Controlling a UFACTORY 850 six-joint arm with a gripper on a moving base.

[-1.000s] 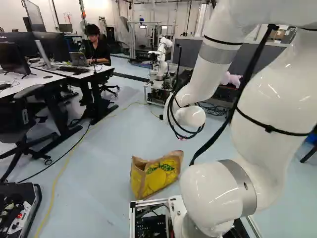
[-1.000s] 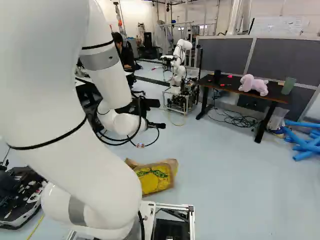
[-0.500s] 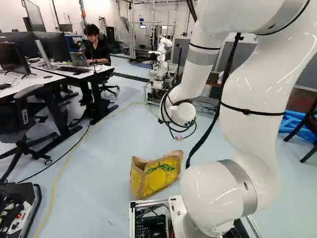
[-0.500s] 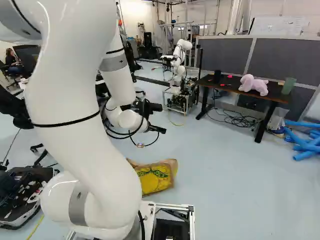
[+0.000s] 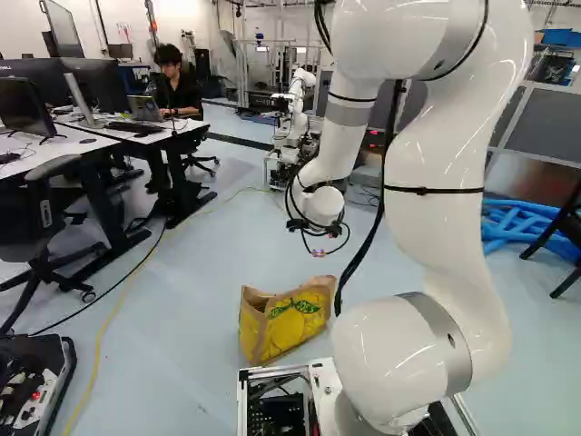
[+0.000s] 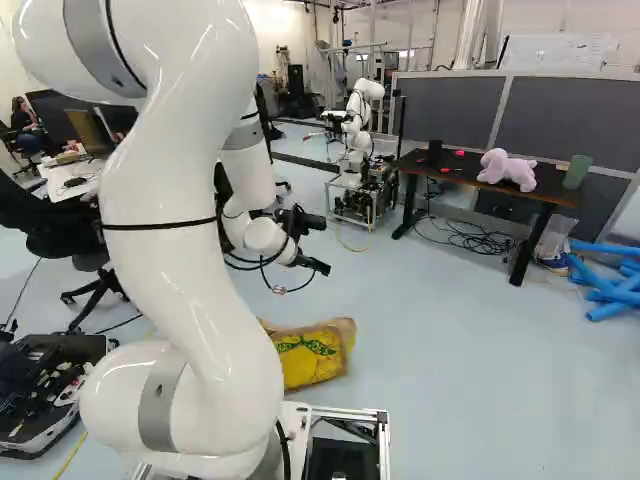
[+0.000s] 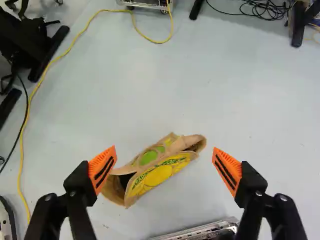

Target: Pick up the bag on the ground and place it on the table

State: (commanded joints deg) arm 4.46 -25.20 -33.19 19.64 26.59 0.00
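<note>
Two ridged orange pads stand wide apart on the open gripper, higher than the creased tan-and-yellow bag (its floppy mouth gaping).

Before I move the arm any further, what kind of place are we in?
Most likely a robotics lab or workshop: another white robot arm stands on a wheeled frame, desks carry monitors, and loose cables lie on the floor beneath a dark table.
</note>
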